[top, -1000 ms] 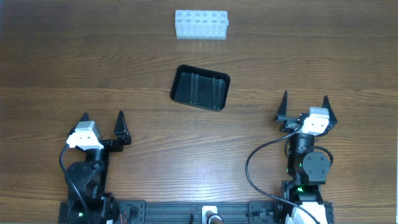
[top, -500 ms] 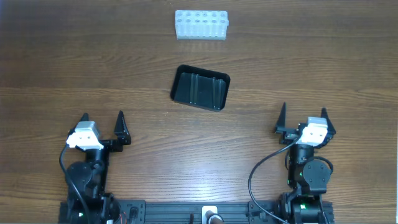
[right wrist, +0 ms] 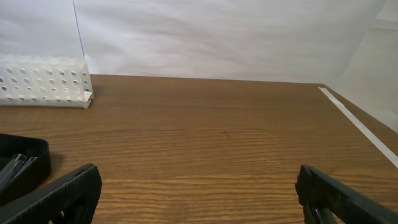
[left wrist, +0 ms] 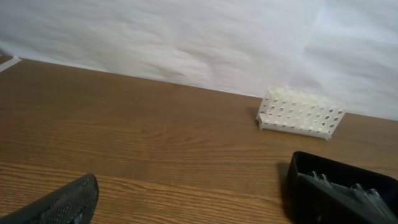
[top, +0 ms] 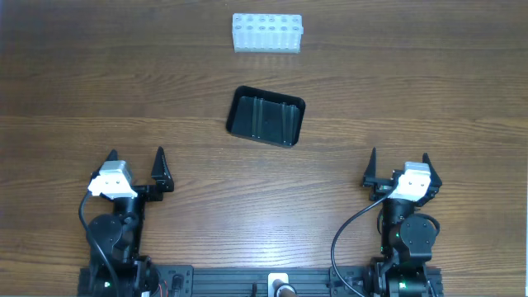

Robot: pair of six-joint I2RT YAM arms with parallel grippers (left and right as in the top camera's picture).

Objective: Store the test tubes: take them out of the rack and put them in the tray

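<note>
A white test tube rack [top: 266, 33] is seen standing close to the far edge of the wooden worktop [top: 82, 82], about midway along that edge. The black tray [top: 266, 117] is set nearer the middle of the worktop, apart from the rack and turned slightly askew to the edges. Clear test tubes [left wrist: 348, 186] are made out lying inside the tray in the left wrist view (their number cannot be told). Whether any tube stands in the rack cannot be told either.

The left gripper [top: 136, 157] is placed by the near edge, toward the near left corner. Its 2 fingers are spread wide and nothing is gripped by them. The right gripper [top: 399, 157] is placed by the near edge on the right side. Its 2 fingers [right wrist: 62, 193] are likewise spread wide, with bare wood seen between them. Both grippers are well apart from the tray and from the rack. A white backdrop [left wrist: 186, 37] is seen rising behind the far edge.
</note>
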